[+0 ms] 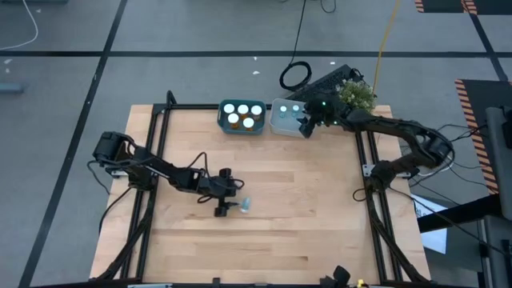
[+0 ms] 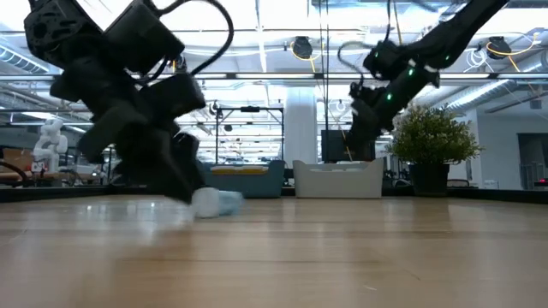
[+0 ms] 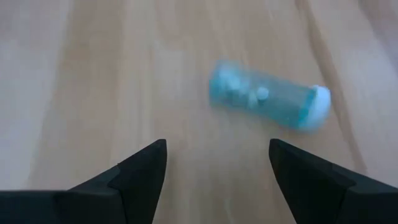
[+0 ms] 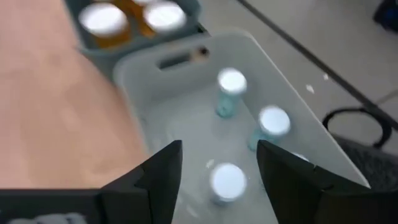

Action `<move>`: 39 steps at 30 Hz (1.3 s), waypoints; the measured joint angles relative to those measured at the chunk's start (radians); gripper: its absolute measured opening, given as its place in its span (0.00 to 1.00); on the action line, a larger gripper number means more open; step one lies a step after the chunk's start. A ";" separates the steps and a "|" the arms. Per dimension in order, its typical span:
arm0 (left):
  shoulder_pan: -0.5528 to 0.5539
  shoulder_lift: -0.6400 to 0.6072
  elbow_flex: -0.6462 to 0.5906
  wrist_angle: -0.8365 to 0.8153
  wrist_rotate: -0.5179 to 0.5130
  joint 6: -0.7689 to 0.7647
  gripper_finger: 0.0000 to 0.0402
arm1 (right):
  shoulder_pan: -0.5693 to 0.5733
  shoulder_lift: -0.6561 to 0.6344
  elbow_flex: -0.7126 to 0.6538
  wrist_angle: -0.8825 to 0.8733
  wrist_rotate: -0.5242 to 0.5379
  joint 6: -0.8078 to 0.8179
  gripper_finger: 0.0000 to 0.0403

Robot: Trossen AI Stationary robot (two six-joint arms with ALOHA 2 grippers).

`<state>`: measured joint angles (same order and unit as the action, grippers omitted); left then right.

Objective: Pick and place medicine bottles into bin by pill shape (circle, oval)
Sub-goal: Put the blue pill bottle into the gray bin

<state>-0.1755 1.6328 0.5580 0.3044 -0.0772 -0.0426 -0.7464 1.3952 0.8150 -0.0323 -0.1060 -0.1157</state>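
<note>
- The desk [image 1: 320,208] is a broad wooden top, bare but for one stray bottle near its middle, and two bins side by side and a potted plant at the far edge.
- The blue bin [image 1: 242,117] at the far edge carries the orange bottles [image 1: 234,120], white caps up; my read is that's one pill shape sorted and parked together.
- Touching it on the right arm's side sits the white bin [image 1: 282,118], and the right wrist view looks straight down into it: pale-blue bottles [image 4: 231,93] standing upright inside, about four caps showing.
- Right arm is stretched to that far edge, its right pincer [image 1: 308,122] hanging just above the white bin with its fingers spread and nothing between them. That looks like a drop-off pose, directly over the bin where the slim bottles belong.
- Left arm reaches in low across the desk, and the left pincer [image 1: 226,208] is down near the wood, fingers spread wide, gripping nothing.
- Just beyond those fingertips lies the last loose bottle [image 3: 267,94]: pale blue, on its side, white cap at one end, small white pills visible through the wall. It is clear of both fingers, no contact.
- The spread is plainly wider than the bottle, so judging by the set-up the pick is in hand: straddle it across the body, then squeeze.
- Risk as I see it: a cylinder lying flat can roll off if one finger nudges it first.
</note>
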 joint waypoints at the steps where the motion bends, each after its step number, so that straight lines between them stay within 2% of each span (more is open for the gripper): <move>1: -0.004 0.001 -0.001 -0.013 0.009 0.003 0.71 | 0.012 -0.023 0.000 -0.007 0.000 0.003 0.51; 9: -0.010 0.000 0.000 0.029 0.024 0.042 0.71 | 0.146 -0.168 0.000 -0.039 0.003 0.041 0.51; 14: -0.024 0.000 0.000 0.123 0.023 -0.026 0.71 | 0.295 -0.190 0.000 -0.092 0.006 0.083 0.51; 20: -0.098 0.011 0.000 0.190 -0.010 -0.048 0.71 | 0.496 -0.189 0.000 -0.123 0.146 0.124 0.51; 23: -0.129 0.009 0.020 0.219 -0.023 -0.051 0.71 | 0.579 -0.189 0.000 -0.126 0.183 0.156 0.51; 26: -0.141 0.000 0.116 0.075 -0.017 -0.047 0.71 | 0.651 -0.189 0.000 -0.138 0.189 0.190 0.51; 29: -0.160 0.017 0.241 -0.252 -0.053 0.048 0.71 | 0.714 -0.189 0.000 -0.151 0.190 0.242 0.51; 31: -0.170 0.035 0.290 -0.399 -0.090 0.090 0.71 | 0.755 -0.189 0.000 -0.166 0.194 0.278 0.51; 35: -0.176 0.041 0.311 -0.451 -0.154 0.111 0.71 | 0.836 -0.189 0.000 -0.224 0.258 0.334 0.51; 39: -0.176 0.049 0.302 -0.466 -0.151 0.047 0.67 | 0.905 -0.189 0.000 -0.265 0.319 0.362 0.51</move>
<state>-0.3511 1.6816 0.8603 -0.1620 -0.2285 0.0046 0.1582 1.2064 0.8154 -0.2976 0.2131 0.2463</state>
